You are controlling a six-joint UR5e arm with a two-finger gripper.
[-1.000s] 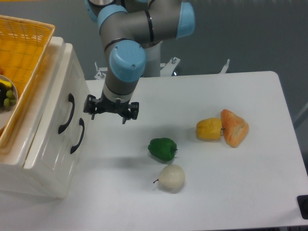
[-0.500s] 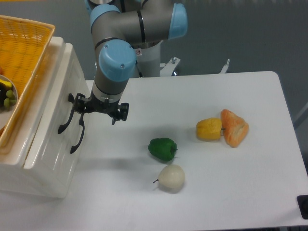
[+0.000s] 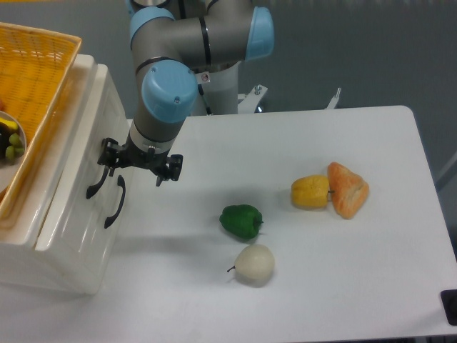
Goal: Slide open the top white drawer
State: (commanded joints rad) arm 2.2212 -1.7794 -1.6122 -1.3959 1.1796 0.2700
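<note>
Jaws spread apart at the cabinet front, one finger point(image 3: 108, 158) against the black handle point(image 3: 98, 171) of the top white drawer point(image 3: 82, 153), which sits closed at the left of the white counter point(image 3: 357, 271). Green pepper point(image 3: 240, 221), pale pear point(image 3: 255, 264), yellow fruit point(image 3: 310, 191) and orange wedge point(image 3: 348, 189) lie on it before a grey wall point(image 3: 371, 50).

One fixed camera looks down from high above the near edge of the table point(image 3: 371, 300) at a steep angle, facing the far edge, where the arm's base point(image 3: 227, 89) stands. It sits at middling range — the far right corner shows, while the cabinet point(image 3: 71, 236) at the left edge is cut by the frame. There is only this one view.
</note>
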